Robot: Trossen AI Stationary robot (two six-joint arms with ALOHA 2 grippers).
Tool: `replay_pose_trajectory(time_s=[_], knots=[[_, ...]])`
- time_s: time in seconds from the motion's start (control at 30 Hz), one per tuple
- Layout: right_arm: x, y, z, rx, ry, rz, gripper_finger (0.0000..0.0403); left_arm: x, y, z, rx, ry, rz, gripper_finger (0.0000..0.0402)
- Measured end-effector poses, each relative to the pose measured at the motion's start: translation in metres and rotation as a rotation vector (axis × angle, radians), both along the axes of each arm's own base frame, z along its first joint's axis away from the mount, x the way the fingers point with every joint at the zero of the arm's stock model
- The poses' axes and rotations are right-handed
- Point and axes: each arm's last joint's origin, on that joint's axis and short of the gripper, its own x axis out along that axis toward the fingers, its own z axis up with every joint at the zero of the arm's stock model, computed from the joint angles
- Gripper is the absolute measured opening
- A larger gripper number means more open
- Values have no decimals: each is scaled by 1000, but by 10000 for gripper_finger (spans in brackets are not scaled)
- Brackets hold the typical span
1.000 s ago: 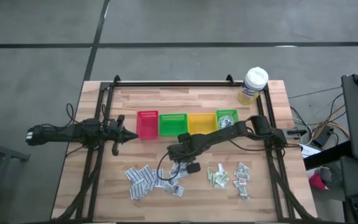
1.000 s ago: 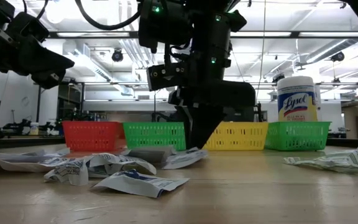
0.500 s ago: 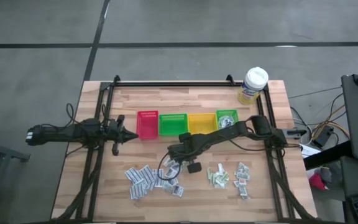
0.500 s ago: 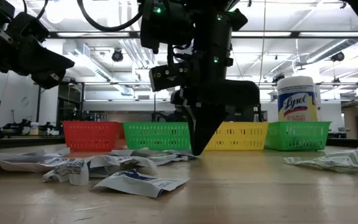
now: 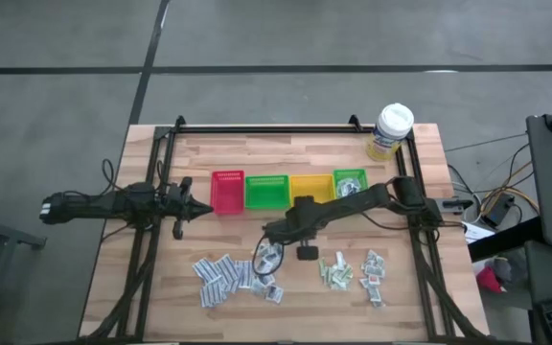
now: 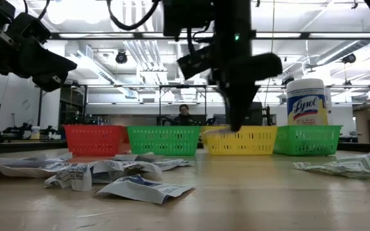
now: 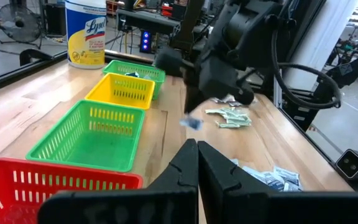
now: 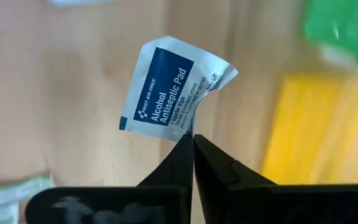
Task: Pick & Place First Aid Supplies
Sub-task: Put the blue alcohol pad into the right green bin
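The right gripper (image 8: 192, 138) has its fingers pinched shut on a white-blue alcohol antiseptic pad sachet (image 8: 169, 92), lifted clear of the table near the yellow bin (image 5: 310, 189); carrying is in hand; next, probably release over a bin; the left gripper (image 5: 199, 210), shut and empty, waits beside the red bin (image 5: 227, 191).

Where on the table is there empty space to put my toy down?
Bare wood lies between the back rail and the row of bins, left of the wipes tub. More lies along the left edge, beside the left pincer. The front is crowded with packets, where the right pincer holds a pad.
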Motion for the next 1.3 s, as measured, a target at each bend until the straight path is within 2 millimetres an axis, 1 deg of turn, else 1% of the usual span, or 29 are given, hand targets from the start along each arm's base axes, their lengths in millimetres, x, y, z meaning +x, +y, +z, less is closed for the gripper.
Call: replay_pose_trajectory(time_s=[0.17, 0.27, 0.33, 0.63, 0.9, 1.03, 1.17, 1.3], knots=[[-14, -3, 13, -57, 98, -257, 8, 0, 0, 0, 0, 0, 0, 0], [-23, -3, 16, -78, 165, -418, 8, 0, 0, 0, 0, 0, 0, 0], [-26, -3, 16, -91, 185, -495, 8, 0, 0, 0, 0, 0, 0, 0], [-32, -4, 17, -76, 183, -607, 8, 0, 0, 0, 0, 0, 0, 0], [-41, -10, 31, -172, 101, -582, 8, 0, 0, 0, -1, 0, 0, 0], [-58, -18, 43, -234, 46, -622, 8, 0, 0, 0, -1, 0, 0, 0], [-84, -30, 54, -307, -15, -713, 8, 0, 0, 0, -1, 0, 0, 0], [-112, -43, 58, -377, -67, -821, 8, 0, 0, 0, -1, 0, 0, 0]])
